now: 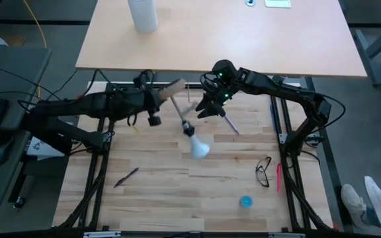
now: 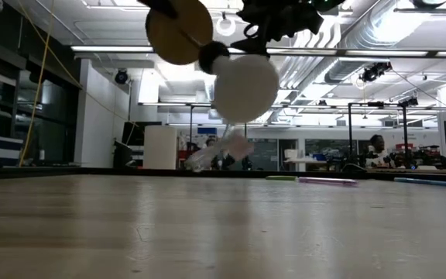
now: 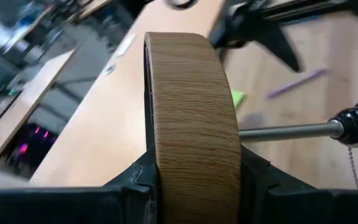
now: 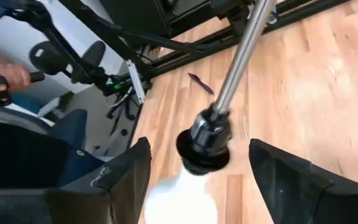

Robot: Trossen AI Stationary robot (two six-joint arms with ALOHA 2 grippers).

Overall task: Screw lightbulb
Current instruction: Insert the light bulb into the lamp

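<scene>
My left gripper (image 1: 159,99) is shut on a round wooden disc (image 1: 174,88), the base of a lamp held on its side above the table. A metal post (image 1: 180,111) runs from the disc to a black socket (image 1: 187,127). The white lightbulb (image 1: 199,147) sits at the socket's end, clear of the table; it also shows in the low view (image 2: 245,84). My right gripper (image 1: 208,110) is open just beyond the post. In the right wrist view its fingers (image 4: 126,174) stand on either side of the socket (image 4: 207,146) and the bulb (image 4: 176,199), touching neither. My left gripper pinches the wooden disc between its two fingers, one on each flat face, at the rim (image 3: 191,180). The fingers come level from the table's left. The disc stands on edge, lifted clear, with the post (image 3: 284,131) sticking out sideways toward the table's right.
A pair of glasses (image 1: 263,170), a blue round piece (image 1: 245,201), a pink pen (image 1: 278,176), a purple pen (image 1: 231,123) and a dark pen (image 1: 126,176) lie on the wooden table. A tall white cylinder (image 1: 143,14) stands on the far table.
</scene>
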